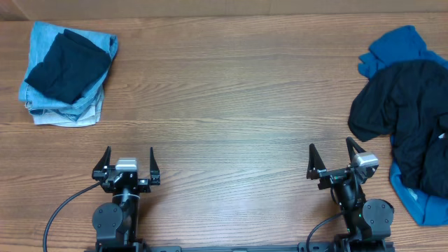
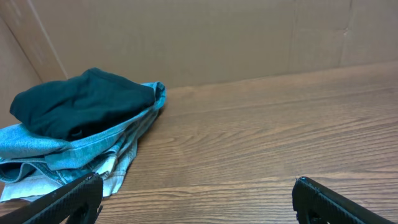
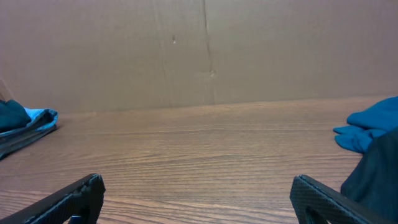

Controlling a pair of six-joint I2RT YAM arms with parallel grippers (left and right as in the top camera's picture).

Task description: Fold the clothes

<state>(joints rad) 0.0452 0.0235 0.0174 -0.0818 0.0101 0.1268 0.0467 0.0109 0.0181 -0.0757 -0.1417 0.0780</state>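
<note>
A folded stack (image 1: 66,73) lies at the far left: a dark garment (image 2: 81,102) on top of light blue denim (image 2: 93,152). At the right edge sits a loose heap, a crumpled black garment (image 1: 409,119) over a blue one (image 1: 395,45); its blue edge (image 3: 367,127) shows in the right wrist view. My left gripper (image 1: 129,162) rests near the front edge, open, nothing between its fingers. My right gripper (image 1: 331,159) is open too, just left of the heap, holding nothing.
A brown cardboard wall (image 2: 186,37) closes off the far side of the wooden table (image 1: 231,105). Bare wood stretches between the stack and the heap. Both arm bases stand at the front edge.
</note>
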